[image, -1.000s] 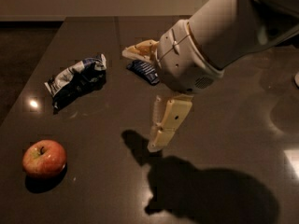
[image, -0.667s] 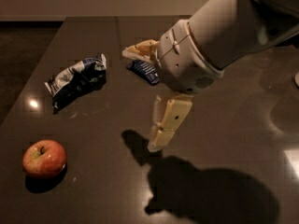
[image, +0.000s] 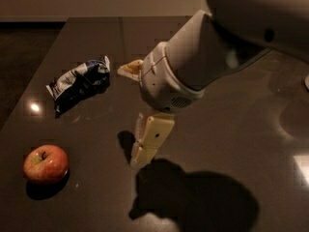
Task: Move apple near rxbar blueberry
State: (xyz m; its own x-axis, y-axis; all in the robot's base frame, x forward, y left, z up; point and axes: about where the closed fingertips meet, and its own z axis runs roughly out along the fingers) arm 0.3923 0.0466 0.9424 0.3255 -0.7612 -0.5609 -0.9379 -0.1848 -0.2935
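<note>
One apple (image: 46, 164), one crumpled chip bag (image: 78, 83), one gripper (image: 143, 152) low over the table (image: 96, 187)

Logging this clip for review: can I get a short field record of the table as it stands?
apple: front left of table, resting alone, not held
tool: hanging above table centre, right of apple, apart from it
chip bag: crumpled, back left
tool's far finger: partly covered by arm
rxbar blueberry: not visible

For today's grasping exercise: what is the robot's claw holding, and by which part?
Nothing: the claw hovers over the table, well apart from the apple.
</note>
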